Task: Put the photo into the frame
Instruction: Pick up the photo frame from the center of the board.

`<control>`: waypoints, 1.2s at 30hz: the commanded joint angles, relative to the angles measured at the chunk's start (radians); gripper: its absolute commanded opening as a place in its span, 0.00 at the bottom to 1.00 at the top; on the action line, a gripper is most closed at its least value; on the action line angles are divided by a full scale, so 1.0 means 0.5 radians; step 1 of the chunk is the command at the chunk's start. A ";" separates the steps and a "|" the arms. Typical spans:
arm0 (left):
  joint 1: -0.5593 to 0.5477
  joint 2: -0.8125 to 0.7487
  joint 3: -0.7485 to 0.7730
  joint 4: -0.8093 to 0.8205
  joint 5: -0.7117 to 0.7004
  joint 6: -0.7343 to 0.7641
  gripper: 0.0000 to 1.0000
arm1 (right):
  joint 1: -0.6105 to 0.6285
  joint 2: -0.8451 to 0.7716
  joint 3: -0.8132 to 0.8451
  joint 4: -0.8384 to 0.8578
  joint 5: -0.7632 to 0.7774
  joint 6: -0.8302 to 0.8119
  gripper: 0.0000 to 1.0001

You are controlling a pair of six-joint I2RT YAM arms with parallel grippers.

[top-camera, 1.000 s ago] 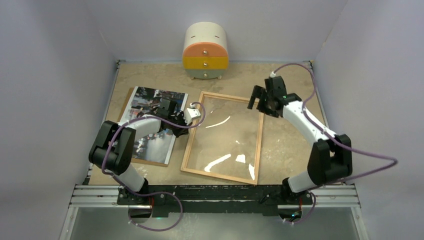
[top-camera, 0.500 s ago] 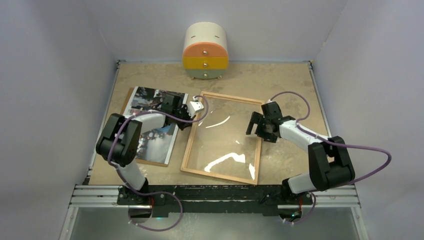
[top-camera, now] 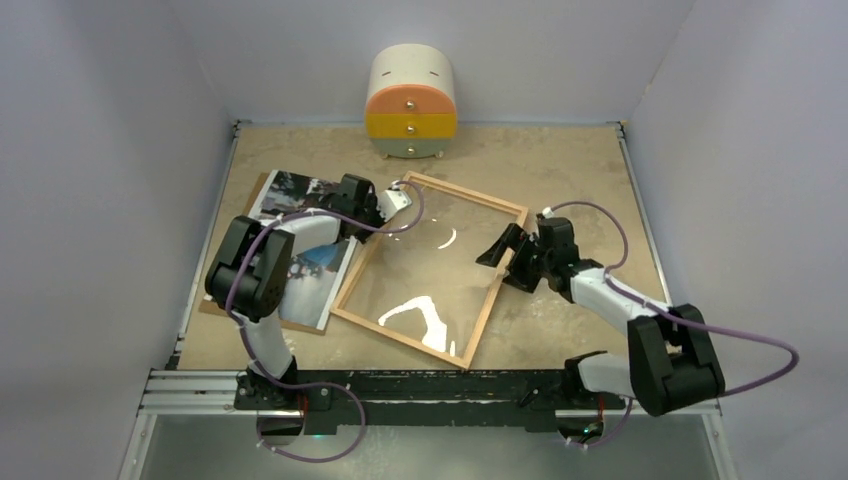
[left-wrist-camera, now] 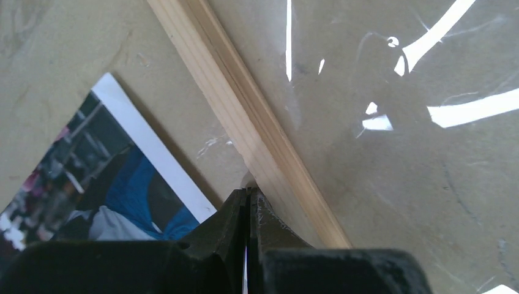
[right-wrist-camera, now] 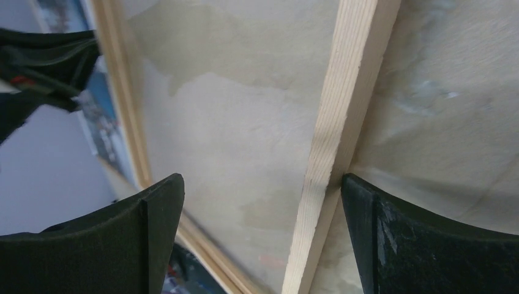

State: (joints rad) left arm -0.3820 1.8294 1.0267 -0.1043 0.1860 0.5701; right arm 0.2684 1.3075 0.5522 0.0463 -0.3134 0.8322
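Now, left gripper (left-wrist-camera: 248,195): clenched, with nothing seen between the jaws. The tips are set down at the outer edge of the frame's left rail, in the narrow gap between rail and photo.
right gripper (right-wrist-camera: 257,184): released, the jaws spread wide. The frame's right rail is straddled, with one finger over the pane and the other outside the rail, just beside it. Whether the rail is touched cannot be told.
frame (top-camera: 400,340): laid flat on the table, about mid-way across, and skewed against the table's edges. Its left rail is reached by the left gripper, and its right rail is met by the right gripper. Only the pane is seen within it.
pane (top-camera: 430,280): clear and seated inside the frame. Bright streaks of glare are carried on it, and the table is seen through it.
photo (top-camera: 305,290): laid face up at the left of the table, outside the frame and just beside its left rail. Blue, white and dark tones are shown. Its middle is hidden by the left arm (top-camera: 300,235) in the top view.
board (top-camera: 213,306): brown, laid under the photo and shown past its left and near edges.
cabinet (top-camera: 411,100): stood at the far edge of the table, well apart from both grippers.
table (top-camera: 560,170): tan and mottled.
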 commanded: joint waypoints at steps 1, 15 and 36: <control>-0.125 0.185 -0.079 -0.480 0.062 0.014 0.00 | 0.053 -0.277 -0.014 0.801 -0.591 0.508 0.97; -0.129 0.126 -0.083 -0.647 0.327 0.013 0.00 | 0.201 -0.366 -0.278 1.826 -0.512 1.031 0.93; 0.061 -0.215 0.257 -0.937 0.299 -0.104 0.04 | 0.356 -0.381 -0.031 1.653 -0.380 0.963 0.96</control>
State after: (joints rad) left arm -0.4114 1.7664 1.0382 -0.3340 0.2710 0.5747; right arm 0.4404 1.1652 0.4702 0.8944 -0.5148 1.3441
